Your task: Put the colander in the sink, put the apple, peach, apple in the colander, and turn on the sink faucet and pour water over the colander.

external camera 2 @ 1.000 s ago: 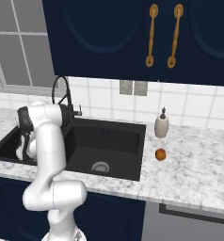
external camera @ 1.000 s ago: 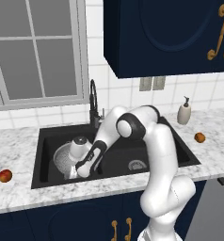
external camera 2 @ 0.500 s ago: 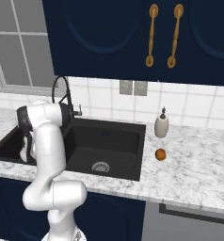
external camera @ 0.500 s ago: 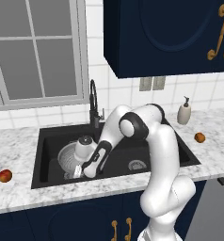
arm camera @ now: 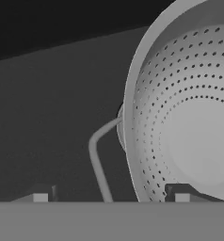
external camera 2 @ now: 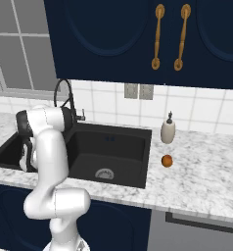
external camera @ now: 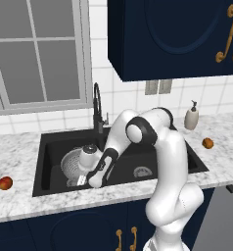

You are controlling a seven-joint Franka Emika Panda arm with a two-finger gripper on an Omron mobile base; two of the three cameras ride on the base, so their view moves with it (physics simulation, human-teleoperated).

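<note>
The silvery perforated colander (external camera: 73, 164) sits in the left basin of the black sink (external camera: 40, 162). In the hand view the colander (arm camera: 189, 127) is seen from above, its wire handle (arm camera: 96, 155) sticking out to the left. My gripper (external camera: 85, 181) hangs low at the colander's front edge. Seen along the hand, the gripper (arm camera: 109, 197) is open; its fingertips (arm camera: 38, 197) stand wide on either side of the rim and handle, touching neither. Two apples (external camera: 0, 180) lie on the counter left of the sink. The peach (external camera: 207, 143) lies on the counter to the right, and from the other side the peach (external camera 2: 167, 161) sits below the soap bottle. The black gooseneck faucet (external camera: 96, 105) stands behind the sink; no water runs.
A soap dispenser (external camera: 191, 116) stands at the back right near the wall. The right basin (external camera 2: 108, 152) holds only its steel drain. My arm arches over the divider between the basins. A window is behind the left counter, with dark cabinets overhead.
The jaws have opened and let go of the colander's rim. The colander now rests in the left basin, and the hand has sunk slightly toward the front.
</note>
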